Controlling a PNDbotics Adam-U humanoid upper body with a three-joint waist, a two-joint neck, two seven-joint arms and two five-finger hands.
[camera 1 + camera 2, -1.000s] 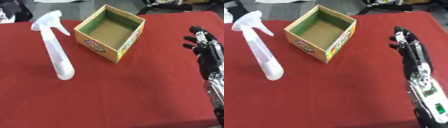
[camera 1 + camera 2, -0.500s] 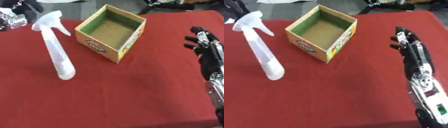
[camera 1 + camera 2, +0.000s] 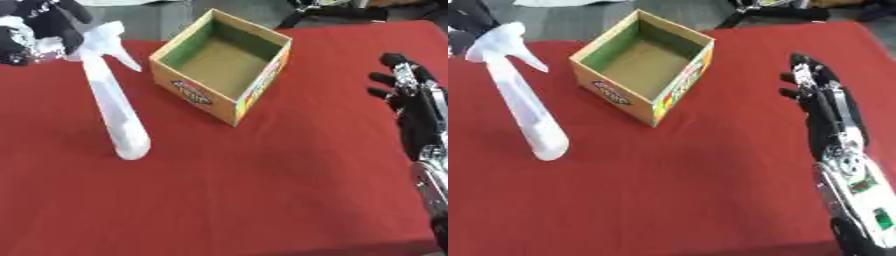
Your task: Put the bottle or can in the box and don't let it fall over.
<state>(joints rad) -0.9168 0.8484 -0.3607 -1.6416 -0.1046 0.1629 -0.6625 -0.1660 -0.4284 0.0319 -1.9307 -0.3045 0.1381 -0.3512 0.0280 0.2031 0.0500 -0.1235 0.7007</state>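
The spray bottle [image 3: 112,107] stands upright, nozzle toward the box [image 3: 222,65]; left hand [image 3: 39,30] fingers curl at its head. Right hand [image 3: 820,102] fingers are straight.

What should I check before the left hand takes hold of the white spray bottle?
1. White plastic spray bottle standing upright on the red tablecloth: ok.
2. Open cardboard box holds nothing: ok.
3. Box stands apart from the bottle: ok.
4. Left hand at the bottle's trigger head: ok.
5. Left hand closed round the bottle: not yet.
6. Right hand open at the right edge, away from box and bottle: ok.
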